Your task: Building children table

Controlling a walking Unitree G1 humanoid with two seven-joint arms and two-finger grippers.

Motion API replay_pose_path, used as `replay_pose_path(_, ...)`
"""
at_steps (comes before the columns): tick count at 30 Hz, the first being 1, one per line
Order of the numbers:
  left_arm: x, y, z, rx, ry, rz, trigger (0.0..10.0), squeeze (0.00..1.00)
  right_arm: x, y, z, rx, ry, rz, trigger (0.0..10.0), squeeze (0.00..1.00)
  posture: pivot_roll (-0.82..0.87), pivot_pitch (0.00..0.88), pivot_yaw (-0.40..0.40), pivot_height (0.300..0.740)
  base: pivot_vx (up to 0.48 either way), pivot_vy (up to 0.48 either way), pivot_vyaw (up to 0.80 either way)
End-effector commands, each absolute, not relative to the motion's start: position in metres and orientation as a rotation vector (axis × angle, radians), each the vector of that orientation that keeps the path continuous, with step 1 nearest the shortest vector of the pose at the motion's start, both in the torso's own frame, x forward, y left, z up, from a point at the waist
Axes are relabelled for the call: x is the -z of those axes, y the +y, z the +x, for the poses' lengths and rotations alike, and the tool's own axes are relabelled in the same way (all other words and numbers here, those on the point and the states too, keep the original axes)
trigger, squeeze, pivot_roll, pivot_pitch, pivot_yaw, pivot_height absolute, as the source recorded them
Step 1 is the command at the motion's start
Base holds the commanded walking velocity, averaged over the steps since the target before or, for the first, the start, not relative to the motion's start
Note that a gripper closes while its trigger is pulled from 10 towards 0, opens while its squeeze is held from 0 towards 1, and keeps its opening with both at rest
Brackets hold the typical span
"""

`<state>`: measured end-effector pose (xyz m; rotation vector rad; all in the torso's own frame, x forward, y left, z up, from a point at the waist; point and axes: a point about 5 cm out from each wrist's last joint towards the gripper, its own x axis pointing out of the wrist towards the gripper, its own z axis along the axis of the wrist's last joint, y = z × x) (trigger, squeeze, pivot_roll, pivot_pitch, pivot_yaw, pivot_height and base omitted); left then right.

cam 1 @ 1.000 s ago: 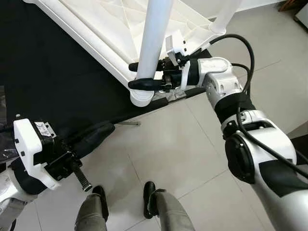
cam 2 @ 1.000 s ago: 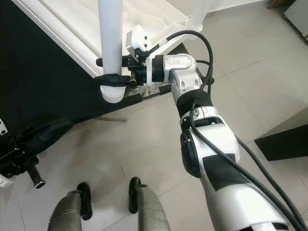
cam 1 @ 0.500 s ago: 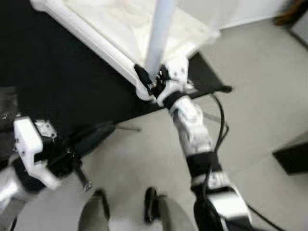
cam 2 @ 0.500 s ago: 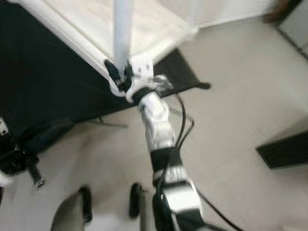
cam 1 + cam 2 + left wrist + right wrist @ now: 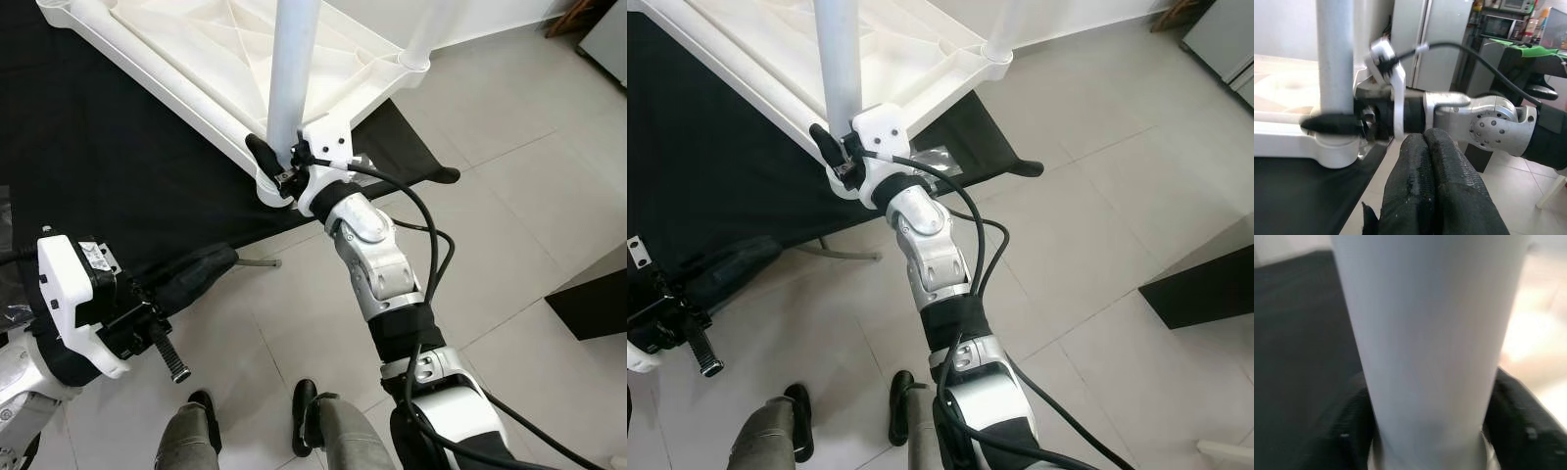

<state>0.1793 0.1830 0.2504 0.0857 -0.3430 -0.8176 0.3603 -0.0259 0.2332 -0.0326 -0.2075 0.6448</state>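
Note:
The white children's table top (image 5: 196, 59) lies upside down on a black mat (image 5: 98, 147). A white table leg (image 5: 292, 69) stands upright in the socket at its near corner. My right gripper (image 5: 275, 160) is shut on the base of this leg, one black finger on each side, as the right wrist view shows with the leg (image 5: 1425, 342) between the fingers (image 5: 1520, 423). A second leg (image 5: 431, 29) stands at the far corner. My left gripper (image 5: 1425, 144) hangs low at my left side, shut and with nothing in it.
A thin metal rod (image 5: 257, 261) lies on the tiled floor by the mat's edge. A dark elongated thing (image 5: 436, 176) lies at the mat's right corner. My feet (image 5: 304, 411) stand just below. A dark piece of furniture (image 5: 593, 304) is at the right.
The head camera's view has barely changed. My right arm now reaches straight up to the leg instead of coming in from the right; its gripper stays shut on the leg's base. The left arm has barely moved.

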Motion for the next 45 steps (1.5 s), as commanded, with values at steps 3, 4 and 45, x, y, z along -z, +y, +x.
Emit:
replay_pose_path(3,-0.248,0.181,0.177,0.837,-0.331,0.096,10.0,0.00,-0.238,-0.025,0.363,-0.703,-0.202,0.001,10.0,1.00,0.11,0.338,-0.160,0.740,0.000,0.000,0.00)
replay_pose_path(4,-0.248,0.181,0.177,0.835,-0.332,0.097,10.0,0.00,-0.251,-0.024,0.365,-0.787,-0.248,0.004,10.0,0.80,0.11,0.337,-0.161,0.740,0.000,0.000,0.00)
replay_pose_path(45,-0.245,0.174,0.174,0.823,-0.344,0.072,10.0,0.00,-0.288,-0.068,0.386,-1.207,-0.264,-0.248,0.0,0.00,0.07,0.347,-0.189,0.740,0.000,0.000,0.00)
